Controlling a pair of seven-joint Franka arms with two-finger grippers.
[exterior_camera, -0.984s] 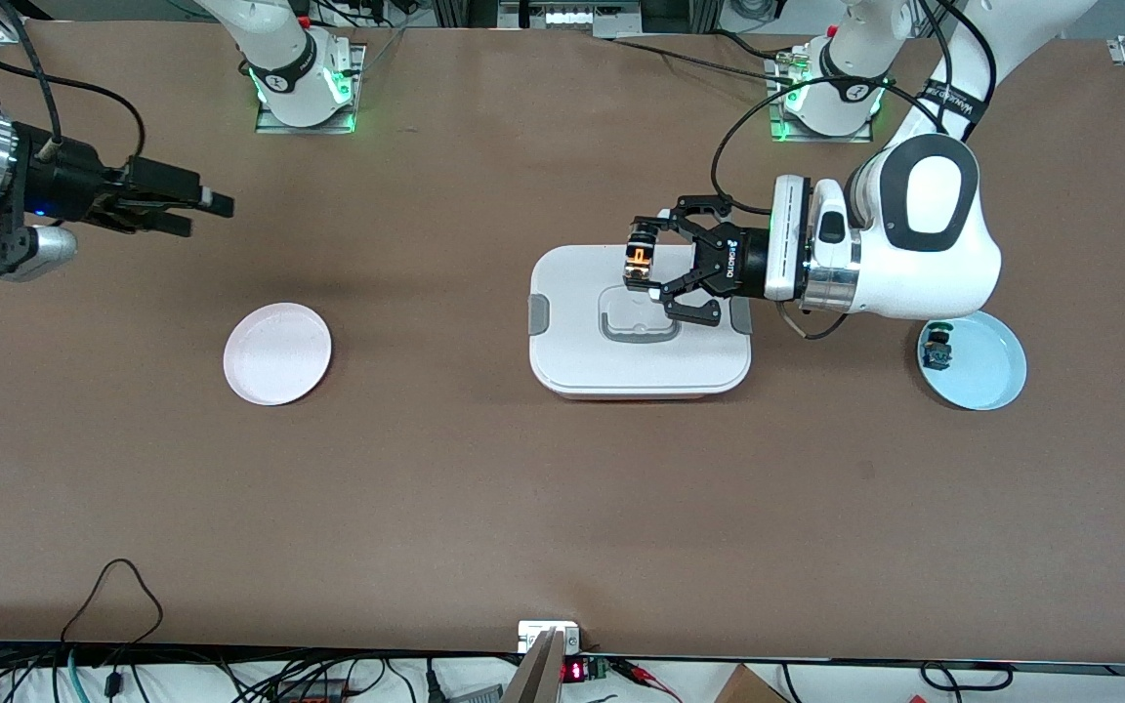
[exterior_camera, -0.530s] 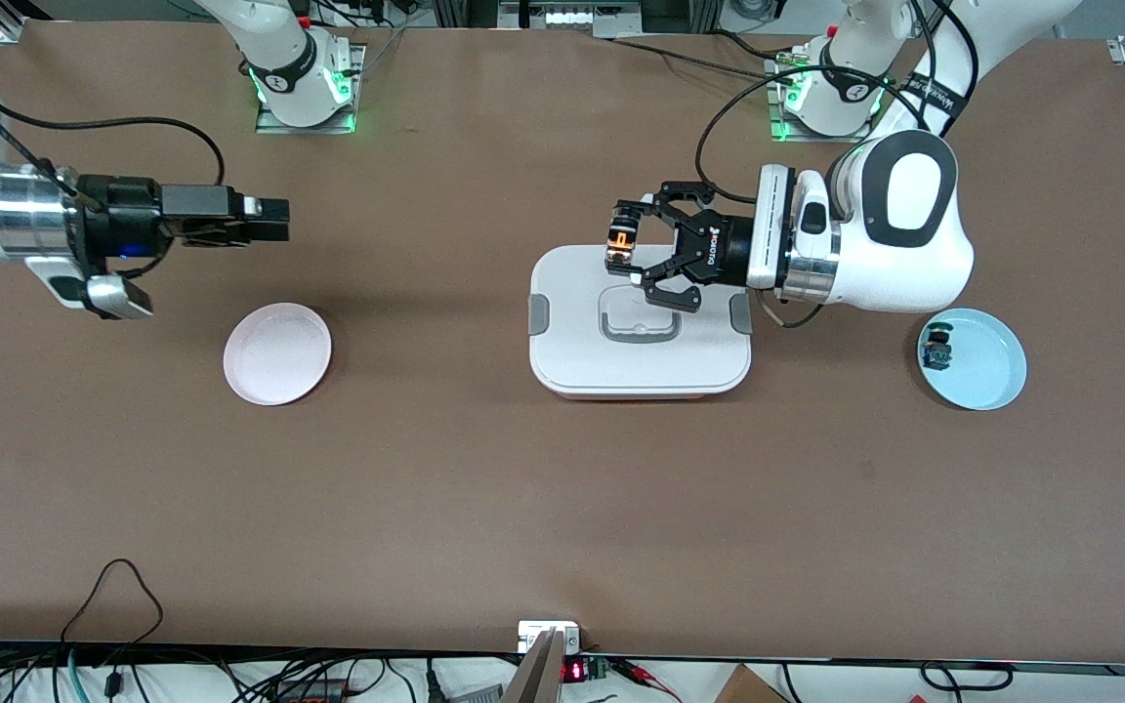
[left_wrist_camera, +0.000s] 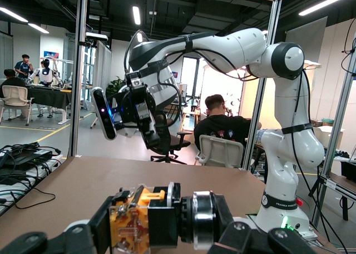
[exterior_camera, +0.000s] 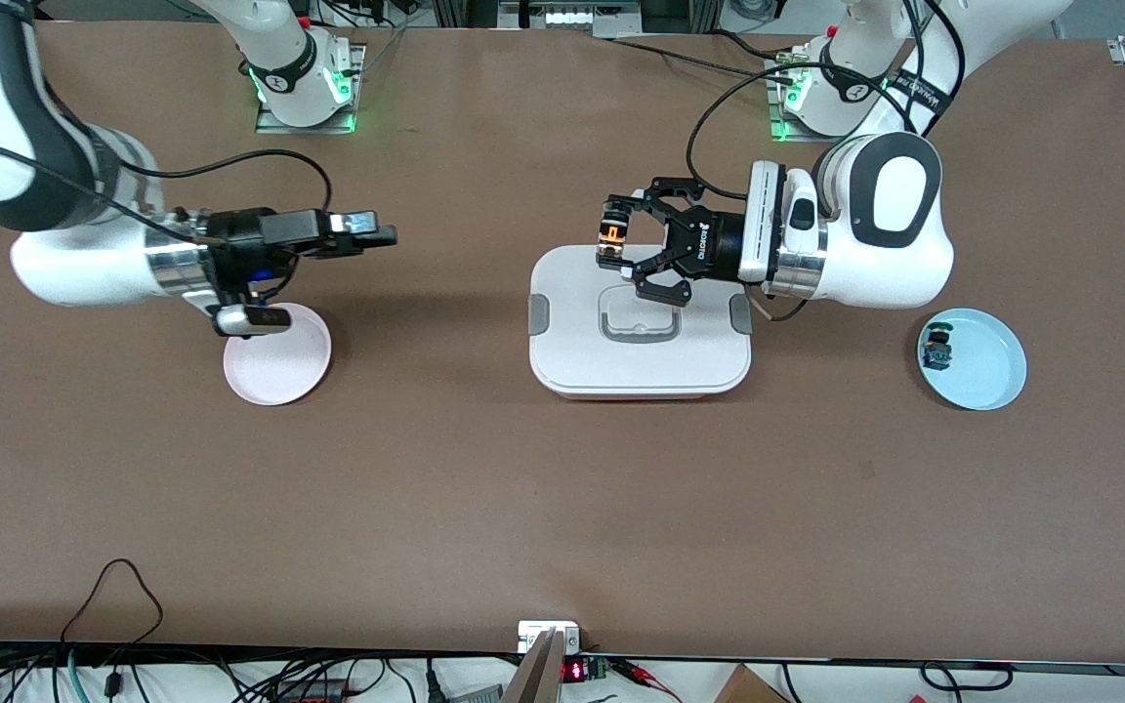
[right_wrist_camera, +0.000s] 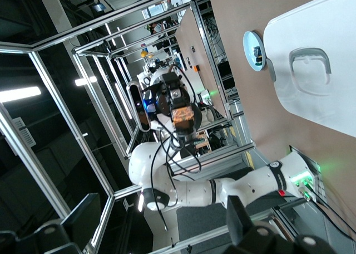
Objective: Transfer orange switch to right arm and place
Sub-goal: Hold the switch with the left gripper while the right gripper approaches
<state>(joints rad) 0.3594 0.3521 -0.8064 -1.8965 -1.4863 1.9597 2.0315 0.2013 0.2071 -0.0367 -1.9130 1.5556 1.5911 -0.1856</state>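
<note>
The left gripper [exterior_camera: 627, 250] clenched the orange switch [exterior_camera: 611, 235] over the white box [exterior_camera: 639, 363] — its long axis horizontal, pointing toward the right gripper [exterior_camera: 379, 231], well apart over the desk [exterior_camera: 562, 488], the latter's fingers open, empty.

Setting: robotics laboratory, open-plan and indoor.
Work surface: wide brown matte table [exterior_camera: 484, 508] with two white robot arm bases [exterior_camera: 304, 83] bolted to metal plates along one edge, lit green.
Enclosure: silver aluminium profile frame [left_wrist_camera: 82, 70] around the cell.
Lighting: long ceiling strip lights [left_wrist_camera: 136, 14] under a dark exposed ceiling.
Cabling: black cables [exterior_camera: 113, 596] and a small red digital readout [exterior_camera: 572, 671] along the table edge.
Surroundings: seated people at desks, grey office chair [left_wrist_camera: 221, 152], polished floor with yellow line markings.
</note>
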